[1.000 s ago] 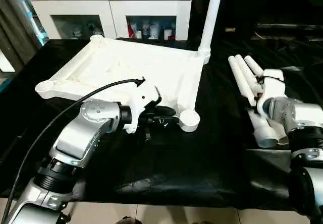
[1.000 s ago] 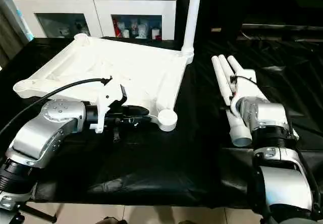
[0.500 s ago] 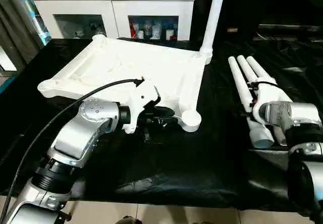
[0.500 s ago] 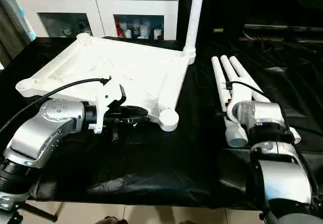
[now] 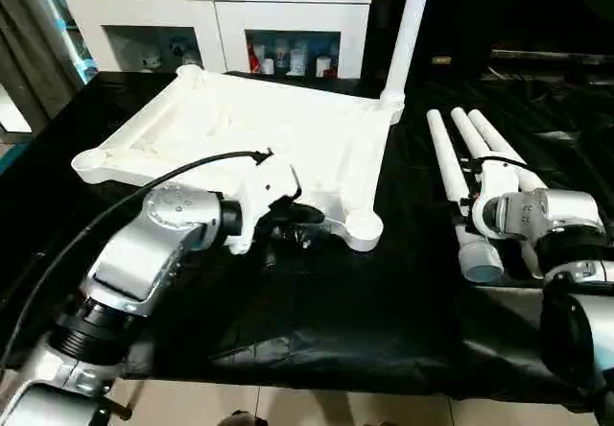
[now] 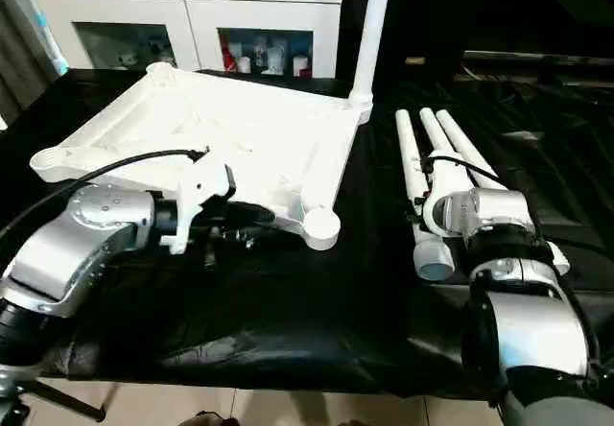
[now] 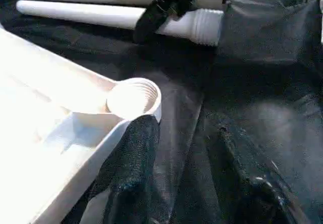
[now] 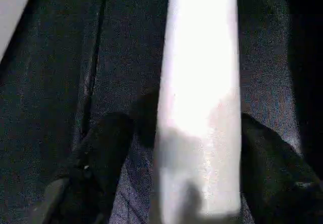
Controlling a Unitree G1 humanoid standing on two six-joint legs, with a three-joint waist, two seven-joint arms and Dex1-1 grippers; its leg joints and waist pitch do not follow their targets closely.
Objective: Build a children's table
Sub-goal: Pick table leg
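The children's table's white tabletop (image 5: 259, 124) lies underside up on the black cloth. One white leg (image 5: 411, 23) stands upright in its far right corner. Three more legs (image 5: 470, 143) lie side by side to the right. My left gripper (image 7: 184, 133) is open just in front of the near right corner socket (image 7: 133, 98). One of its fingers (image 7: 132, 168) rests against the tabletop's rim, with only cloth between the fingers. My right gripper (image 8: 184, 128) is open over the leftmost lying leg (image 8: 199, 98), one finger (image 8: 103, 148) on each side of it.
A black-draped work table (image 5: 317, 320) carries everything; its front edge (image 5: 336, 380) is near, with floor below. A white cabinet (image 5: 211, 9) stands behind it. A black cable (image 5: 144, 191) loops over my left forearm.
My right gripper has come down over the leftmost lying leg and its fingers have drawn closer. The left gripper's fingers have spread a little beside the corner socket.
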